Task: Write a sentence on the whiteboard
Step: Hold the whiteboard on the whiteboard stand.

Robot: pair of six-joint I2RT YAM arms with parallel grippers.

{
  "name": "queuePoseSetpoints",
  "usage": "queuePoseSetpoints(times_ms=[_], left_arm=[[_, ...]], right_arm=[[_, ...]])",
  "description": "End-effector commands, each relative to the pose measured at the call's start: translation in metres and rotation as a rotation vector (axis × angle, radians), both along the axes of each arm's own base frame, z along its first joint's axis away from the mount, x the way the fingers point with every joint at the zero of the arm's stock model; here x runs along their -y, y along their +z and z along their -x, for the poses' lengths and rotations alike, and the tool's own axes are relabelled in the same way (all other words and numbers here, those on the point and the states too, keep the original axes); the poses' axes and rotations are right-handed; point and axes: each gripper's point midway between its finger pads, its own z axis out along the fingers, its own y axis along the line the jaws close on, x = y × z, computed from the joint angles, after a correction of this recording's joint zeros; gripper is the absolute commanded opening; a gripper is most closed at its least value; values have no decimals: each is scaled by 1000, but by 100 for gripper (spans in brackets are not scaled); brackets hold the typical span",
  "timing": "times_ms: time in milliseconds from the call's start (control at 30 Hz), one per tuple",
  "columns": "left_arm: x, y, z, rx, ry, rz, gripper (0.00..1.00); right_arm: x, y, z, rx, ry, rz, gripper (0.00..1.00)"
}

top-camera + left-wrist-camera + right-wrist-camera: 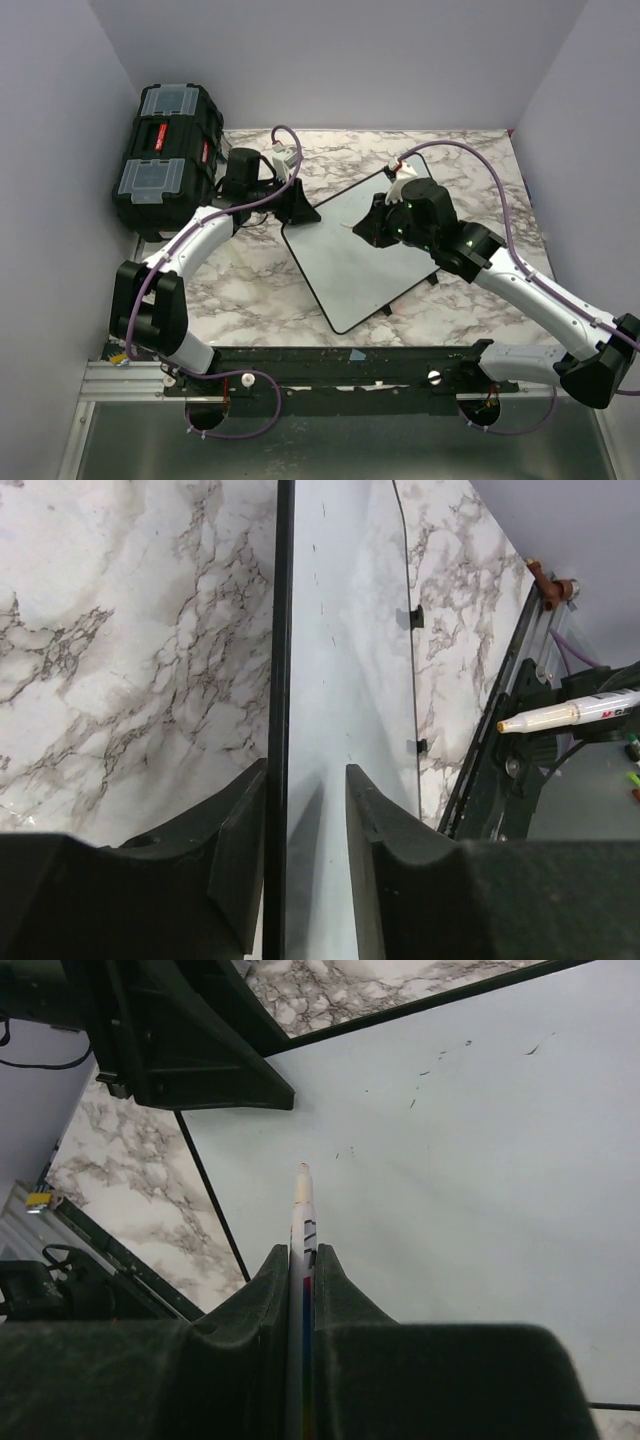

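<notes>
Left pincer [306,780], part-open and gripping nothing, straddles the far-left rim of the large flat white black-rimmed whiteboard [350,268] — apparently bracing it. Right pincer [302,1255] clamps a white marker pen [302,1200], tip poised over bare board.

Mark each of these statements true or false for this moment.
1. The right gripper holds a marker. True.
2. The whiteboard carries three lines of writing. False: only small dark specks show, no words.
3. The black toolbox sits on the whiteboard. False: it stands apart, at the far left.
4. The left gripper straddles the whiteboard's rim. True.
</notes>
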Motion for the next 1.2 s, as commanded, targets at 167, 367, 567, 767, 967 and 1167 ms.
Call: queuePoseSetpoints(times_ms=[167,367,567,767,967,1167], left_arm=[[4,24,-3,103,-14,31,31],[6,24,-2,94,-23,34,18],[10,31,3,97,-49,49,0],[13,35,5,97,-40,51,0],[18,45,11,119,-32,51,0],[20,50,14,139,-21,44,0]], right_arm=[[-3,10,-6,31,-39,4,1],[-3,5,-2,22,-33,11,1],[-11,1,5,20,4,18,1],[-25,0,15,36,57,32,1],[-43,-2,21,69,62,72,1],[-57,-4,19,82,50,81,1]])
